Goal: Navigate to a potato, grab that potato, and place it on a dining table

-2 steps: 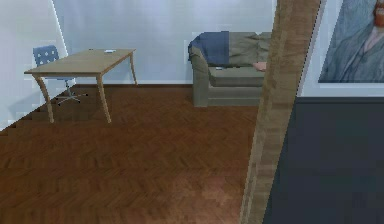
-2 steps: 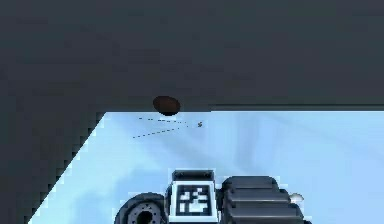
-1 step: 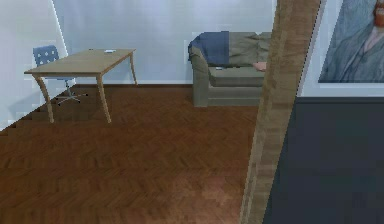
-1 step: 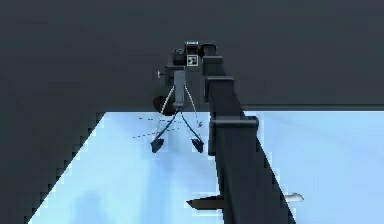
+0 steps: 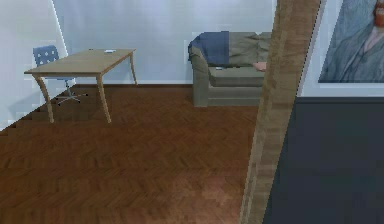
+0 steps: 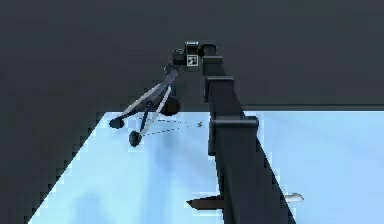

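Your gripper [image 6: 127, 131] hangs near the far left corner of the pale blue flat counter [image 6: 110, 185], with only bare surface behind its far end, so it holds nothing. The claw is apart. The light wooden dining table [image 5: 85, 63] stands at the forward view's upper left, with a blue office chair [image 5: 47, 58] just behind it.

Soft, even light ahead (faint sheen on the floor [image 5: 190, 190]); arm side view's top dark.

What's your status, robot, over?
Fingers hold nothing, pale blue surface behind them. Wooden table ahead, across open floor. Wooden post close at forward view's right.
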